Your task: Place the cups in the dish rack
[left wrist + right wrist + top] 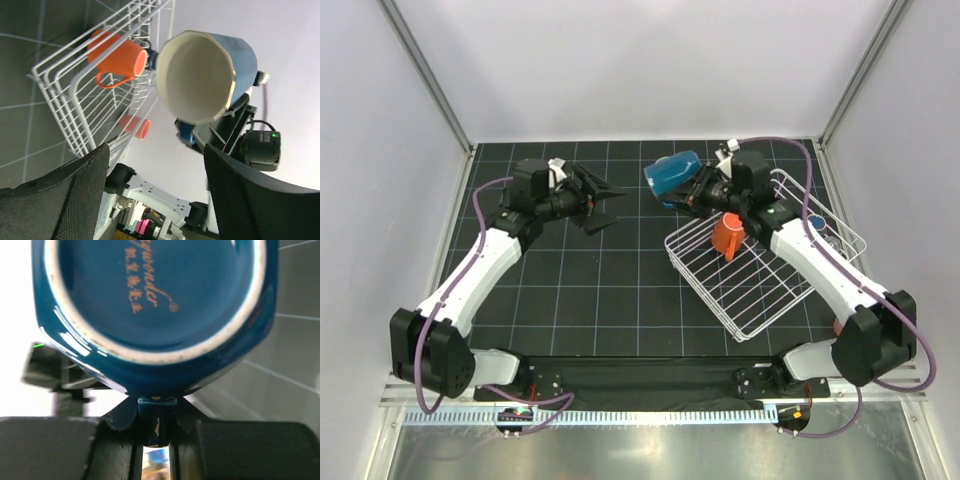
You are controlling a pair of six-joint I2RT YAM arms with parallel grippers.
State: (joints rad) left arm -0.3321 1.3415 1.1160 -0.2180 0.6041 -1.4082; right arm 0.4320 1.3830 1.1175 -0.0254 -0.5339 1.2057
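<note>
My right gripper (701, 190) is shut on the handle of the blue mug (672, 174) and holds it on its side in the air, just left of the dish rack (760, 300). In the right wrist view the mug's base (150, 305) fills the frame, its handle pinched between my fingers (100, 450). In the left wrist view the mug's cream inside (197, 75) faces me. An orange mug (727, 235) sits in the white wire rack; it also shows in the left wrist view (117, 57). My left gripper (610, 200) is open and empty, pointing at the blue mug from the left.
A salmon-pink cup (136, 126) lies outside the rack (75, 100), to its right. A dark blue cup (815, 225) shows in the rack behind my right arm. The rack sits diagonally on the black gridded mat (600, 290). White walls close the back and sides.
</note>
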